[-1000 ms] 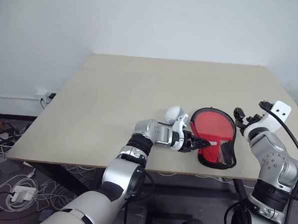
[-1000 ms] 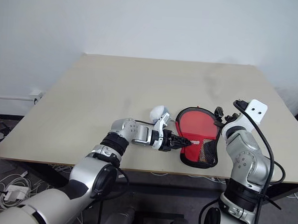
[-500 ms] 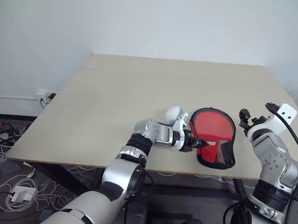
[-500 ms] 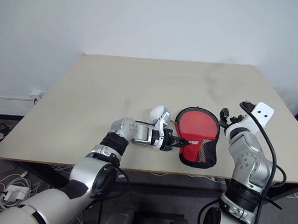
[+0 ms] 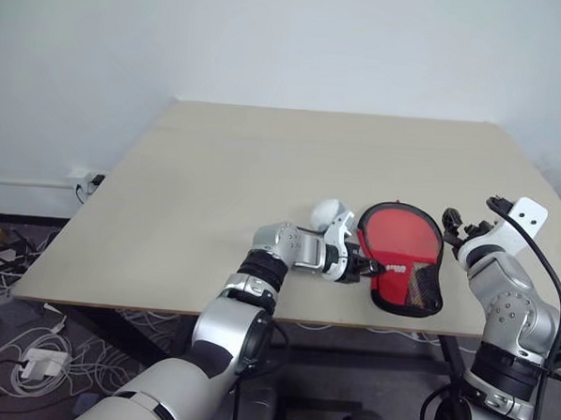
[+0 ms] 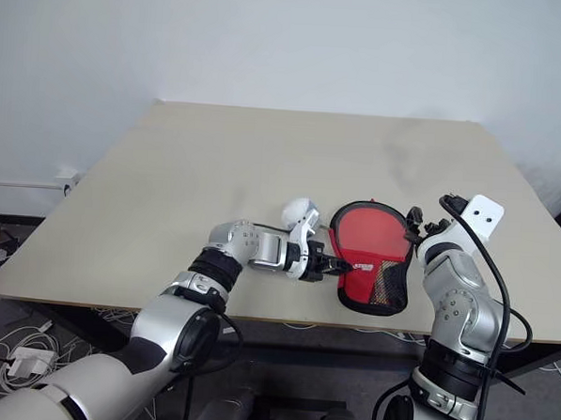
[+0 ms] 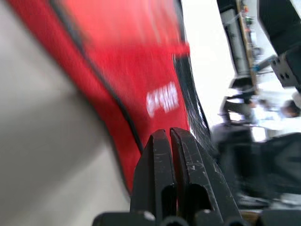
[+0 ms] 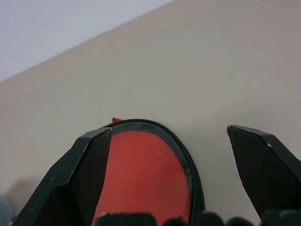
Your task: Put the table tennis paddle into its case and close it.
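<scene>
The red paddle-shaped soft zip case (image 5: 402,257) with its black mesh patch is laid flat near the front edge of the pale wooden bench (image 5: 264,171). It looks closed, so the paddle is judged to be inside already; the paddle itself is not seen.

The left end effector (image 5: 371,267) is placed at the left rim of the case, beside the small white logo. One second ago its fingers were parted there; now they are pressed together, as is shown clearly in the left wrist view. It cannot be told whether the zip pull is pinched between them. If it is, the zip can be drawn along the rim.

The right end effector (image 6: 421,223) is held spread wide at the right side of the case, nothing between its fingers.
</scene>
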Tool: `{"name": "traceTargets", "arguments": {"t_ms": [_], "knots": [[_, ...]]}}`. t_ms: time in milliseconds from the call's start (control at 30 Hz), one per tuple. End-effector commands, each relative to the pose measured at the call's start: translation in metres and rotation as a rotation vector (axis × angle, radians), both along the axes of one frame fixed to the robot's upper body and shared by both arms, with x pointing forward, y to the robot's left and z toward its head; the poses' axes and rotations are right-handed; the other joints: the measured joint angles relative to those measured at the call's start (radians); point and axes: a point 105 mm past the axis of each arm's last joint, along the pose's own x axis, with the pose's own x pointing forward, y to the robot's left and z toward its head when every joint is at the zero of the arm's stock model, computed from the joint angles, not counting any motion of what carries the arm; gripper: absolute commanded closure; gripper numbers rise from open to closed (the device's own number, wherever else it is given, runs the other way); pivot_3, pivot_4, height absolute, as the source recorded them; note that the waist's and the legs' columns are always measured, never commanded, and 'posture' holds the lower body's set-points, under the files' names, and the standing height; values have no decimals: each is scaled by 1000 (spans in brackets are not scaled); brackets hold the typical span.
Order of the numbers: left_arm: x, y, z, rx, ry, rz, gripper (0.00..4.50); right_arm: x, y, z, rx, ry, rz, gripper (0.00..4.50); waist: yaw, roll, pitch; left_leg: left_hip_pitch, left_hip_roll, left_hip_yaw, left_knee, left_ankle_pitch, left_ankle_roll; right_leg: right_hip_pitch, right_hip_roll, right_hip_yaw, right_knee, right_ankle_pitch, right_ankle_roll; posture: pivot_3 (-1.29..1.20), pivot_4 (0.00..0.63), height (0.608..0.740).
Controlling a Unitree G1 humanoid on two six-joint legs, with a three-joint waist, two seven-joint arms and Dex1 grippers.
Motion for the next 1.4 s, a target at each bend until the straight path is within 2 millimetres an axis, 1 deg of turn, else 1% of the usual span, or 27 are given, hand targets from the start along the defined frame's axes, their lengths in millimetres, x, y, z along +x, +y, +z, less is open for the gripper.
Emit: {"name": "traceTargets", "arguments": {"t_ms": [33,67,200,267,333,433,500,567,733,867,933,1100,1167,1200,1233,1267,1400], "knots": [[-2,-13,12,-47,-98,-16,4081,1,5,18,-52,-67,2,215,0,0,0,0,0,0,0,0,0,0,0,0,0,0,0,0,0,715],[-1,-10,12,-43,-95,-7,3881,1,6,17,-55,-65,4,215,0,0,0,0,0,0,0,0,0,0,0,0,0,0,0,0,0,715],[-1,0,8,-35,-76,8,2458,1,8,14,-58,-60,5,215,0,0,0,0,0,0,0,0,0,0,0,0,0,0,0,0,0,715],[-4,2,1,-25,-22,9,1740,1,9,14,-54,-60,6,215,0,0,0,0,0,0,0,0,0,0,0,0,0,0,0,0,0,715],[-9,2,-6,-4,47,-1,1043,2,10,14,-61,-59,11,215,0,0,0,0,0,0,0,0,1,0,0,0,0,0,0,0,0,715],[-14,-2,-11,7,140,4,14,2,11,14,-73,-57,16,215,0,0,0,0,0,0,0,2,3,0,0,0,0,0,0,0,0,715],[-16,-7,-9,-22,183,5,14,2,11,15,-79,-55,16,215,0,-1,0,1,0,0,1,1,3,1,1,0,0,0,0,0,0,715],[-20,-16,-3,-85,239,-11,14,2,11,15,-81,-55,15,215,0,-1,0,1,0,-1,0,1,3,1,0,0,0,0,0,0,0,715],[-32,-36,11,-169,297,-82,14,-1,7,16,-88,-54,0,215,2,-1,0,1,-1,-1,1,2,4,1,0,-1,0,0,0,0,0,715],[-54,-54,20,-209,316,-212,14,-3,2,15,-90,-52,-19,215,1,-1,0,0,-1,-1,0,1,2,1,0,-1,0,0,0,0,0,715],[-61,-57,16,-196,331,-233,14,-3,2,15,-90,-52,-21,215,0,-1,0,1,-1,-1,0,1,2,1,0,-1,0,0,0,0,0,715],[-70,-62,6,-159,351,-252,14,-5,1,14,-87,-51,-29,215,1,-1,0,1,0,-1,0,0,0,1,0,-1,0,0,0,0,0,715],[-70,-64,1,-140,342,-238,14,-6,0,13,-83,-51,-35,215,1,-1,0,1,0,-1,0,0,0,1,0,-1,0,0,0,0,0,715],[-69,-64,-1,-127,341,-225,293,-6,0,13,-82,-52,-37,215,2,-1,0,1,0,-1,0,0,0,1,0,-1,0,0,0,0,0,715],[-67,-64,-3,-121,335,-214,381,-6,0,14,-80,-54,-38,215,2,-1,0,1,0,-1,0,0,0,1,0,-1,0,0,0,0,0,715],[-66,-64,-4,-118,332,-208,577,-6,0,14,-79,-55,-39,215,2,-1,0,1,0,-1,1,0,0,1,0,-1,0,0,0,0,0,715],[-61,-64,-2,-124,313,-187,1984,-4,1,15,-67,-60,-44,215,2,-1,0,1,0,-1,1,0,0,1,-1,-1,0,0,0,0,0,715]]}}
